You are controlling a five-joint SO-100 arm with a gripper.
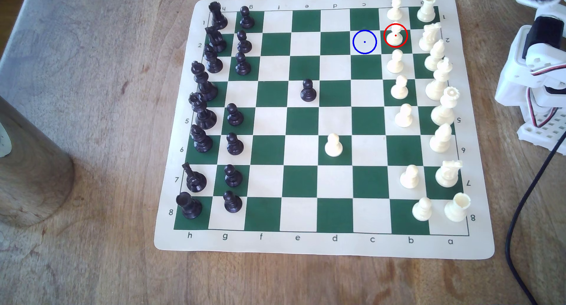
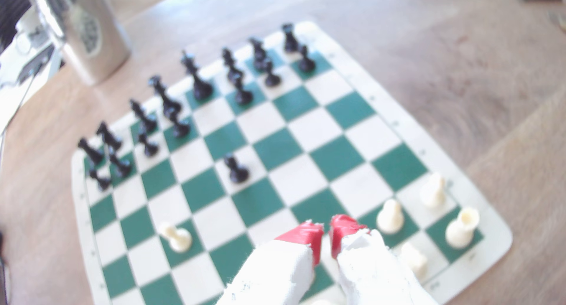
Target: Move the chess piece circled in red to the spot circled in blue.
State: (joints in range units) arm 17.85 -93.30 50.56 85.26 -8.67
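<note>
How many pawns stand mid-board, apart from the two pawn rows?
2: a black pawn on a cream square near the centre, and a cream pawn on a green square.

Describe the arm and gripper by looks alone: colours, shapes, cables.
The arm is built of blocky white plastic segments with black motor housings; thin red, white and black wires loop along it, and a black cable trails across the table. The gripper has two broad white fingers tipped with red.
</note>
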